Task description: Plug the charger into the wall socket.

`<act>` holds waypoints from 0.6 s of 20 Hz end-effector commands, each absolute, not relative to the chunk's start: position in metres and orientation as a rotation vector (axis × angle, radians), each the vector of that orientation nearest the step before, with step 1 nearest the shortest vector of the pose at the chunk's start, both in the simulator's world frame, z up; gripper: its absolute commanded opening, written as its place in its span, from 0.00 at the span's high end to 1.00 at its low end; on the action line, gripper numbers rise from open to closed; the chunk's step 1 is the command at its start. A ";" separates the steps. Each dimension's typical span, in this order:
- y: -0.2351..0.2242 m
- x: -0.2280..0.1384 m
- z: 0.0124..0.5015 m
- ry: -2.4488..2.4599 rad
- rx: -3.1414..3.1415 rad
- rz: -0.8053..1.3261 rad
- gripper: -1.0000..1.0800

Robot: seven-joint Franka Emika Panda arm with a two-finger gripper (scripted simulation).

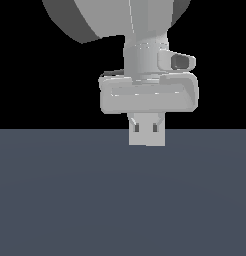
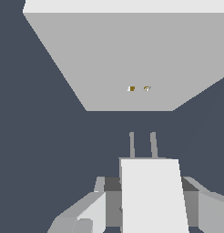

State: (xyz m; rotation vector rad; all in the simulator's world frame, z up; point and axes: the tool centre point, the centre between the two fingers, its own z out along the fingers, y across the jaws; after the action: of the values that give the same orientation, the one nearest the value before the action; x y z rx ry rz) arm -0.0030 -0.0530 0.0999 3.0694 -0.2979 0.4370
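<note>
While the arm hangs low over the dark tabletop, the jaws are closed tight on the charger. In the wrist view the charger is a small off-white block sitting right between the jaws, with a finger pressed on each side. Two thin prongs stick out of its front end, pointing away from the jaws.

Ahead of the jaws stands the wall socket, a flat light grey plate. Two tiny dark holes sit close together on its face. The prongs are not touching the plate yet; there is bare tabletop between them. The holes look nearly in line with the prongs.

In the exterior view the gripper faces away, and the wall socket shows as a pale block just under the hand.

I think the charger is light and hard, like a little plastic box. Its sides look smooth, so it could slip or twist if pushed crooked. Holding it by its two flat sides, near the middle, seems best. The thin prongs look easy to bend, so they should go straight into the holes.
</note>
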 end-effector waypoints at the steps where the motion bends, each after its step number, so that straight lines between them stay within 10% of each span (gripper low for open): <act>1: -0.053 -0.003 0.100 -0.298 3.069 0.437 1.00; 12: -0.058 0.023 0.100 -0.298 3.069 0.437 1.00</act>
State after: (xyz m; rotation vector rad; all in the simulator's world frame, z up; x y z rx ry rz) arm 0.0171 -0.0570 0.0998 3.0694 -0.2978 0.4365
